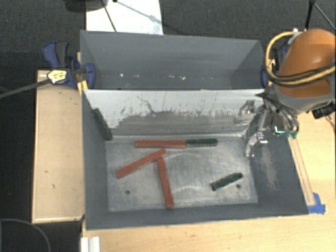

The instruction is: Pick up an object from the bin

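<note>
Gripper (pixel 255 140) hangs by the bin's right wall (pixel 278 177), claw open or closed, I cannot tell. The nearest dark green stick (pixel 201 142) lies lengthwise left-to-right, its right end pointing at the gripper.

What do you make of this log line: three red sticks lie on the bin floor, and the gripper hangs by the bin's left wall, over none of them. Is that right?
Not quite. The camera view shows the gripper by the right wall of the bin, not the left. The rest stands: three red sticks lie on the floor, and the gripper is over none of them.
</note>
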Controlling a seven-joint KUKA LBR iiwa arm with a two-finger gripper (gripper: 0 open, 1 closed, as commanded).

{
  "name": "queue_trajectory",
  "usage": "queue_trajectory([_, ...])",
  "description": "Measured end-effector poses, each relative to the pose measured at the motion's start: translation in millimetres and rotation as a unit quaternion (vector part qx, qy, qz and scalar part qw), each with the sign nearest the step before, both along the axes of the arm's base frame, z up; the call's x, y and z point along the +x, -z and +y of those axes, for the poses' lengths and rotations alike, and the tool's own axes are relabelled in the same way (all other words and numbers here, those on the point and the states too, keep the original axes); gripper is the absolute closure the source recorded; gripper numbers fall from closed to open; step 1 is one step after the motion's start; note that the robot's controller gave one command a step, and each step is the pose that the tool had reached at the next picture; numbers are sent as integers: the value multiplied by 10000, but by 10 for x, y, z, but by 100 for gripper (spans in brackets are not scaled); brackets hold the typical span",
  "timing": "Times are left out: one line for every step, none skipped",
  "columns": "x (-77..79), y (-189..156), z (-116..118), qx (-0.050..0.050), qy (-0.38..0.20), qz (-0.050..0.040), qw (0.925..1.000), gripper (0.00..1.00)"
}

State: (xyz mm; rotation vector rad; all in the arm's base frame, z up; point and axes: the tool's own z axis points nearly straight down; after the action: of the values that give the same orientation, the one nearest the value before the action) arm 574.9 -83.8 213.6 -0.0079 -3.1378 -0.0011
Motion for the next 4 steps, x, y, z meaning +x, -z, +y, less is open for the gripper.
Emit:
queue_trajectory([17, -40, 2, -6, -11, -38, 10000, 0])
queue_trajectory([-100, 584, 431, -8, -357, -57, 9993, 0])
queue_trajectory([-202, 552, 1054, 8, -817, -26, 9966, 0])
queue_trajectory([28, 1048, 997, -1, 288, -35, 9996, 0])
